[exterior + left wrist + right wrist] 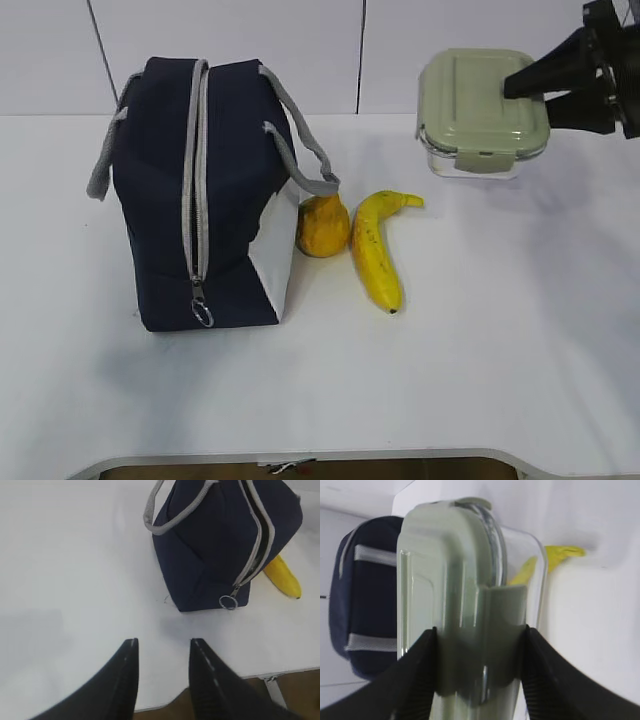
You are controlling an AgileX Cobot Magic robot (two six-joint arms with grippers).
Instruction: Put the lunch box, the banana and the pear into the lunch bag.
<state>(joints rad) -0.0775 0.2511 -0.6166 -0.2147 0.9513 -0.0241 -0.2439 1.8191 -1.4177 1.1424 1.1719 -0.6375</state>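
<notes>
Sage-green lid over a clear body: the lunch box (484,113) is a small rectangular container with rounded corners and snap-lock flaps on its sides. It is held over the far right of the white table (480,370), lifted well clear of the surface. The right gripper (545,92) comes in from the right edge, its black fingers at the box's right side. In the right wrist view the fingers press against the box from both sides, over a lid flap, so the jaws are clamped on the lunch box (465,610).

The lunch bag (205,195) stands at centre-left, well apart from the box. Navy-blue fabric, boxy, grey webbing handles flopped to either side. A grey zipper runs along its top and down the near end, finishing in a metal ring pull (203,314). A white panel shows on the side facing the fruit. In the left wrist view the zipper looks slightly parted along the top.

The pear (323,226) is squat, yellow-orange, mottled, and lies just beside the bag's white panel, under one handle loop. The banana (378,254) lies just to the right of the pear, long and curved, yellow with dark specks, stem pointing toward the box.

The left gripper (162,652) hovers over bare table in front of the bag's zipper end, its dark fingers apart, nothing between them.
</notes>
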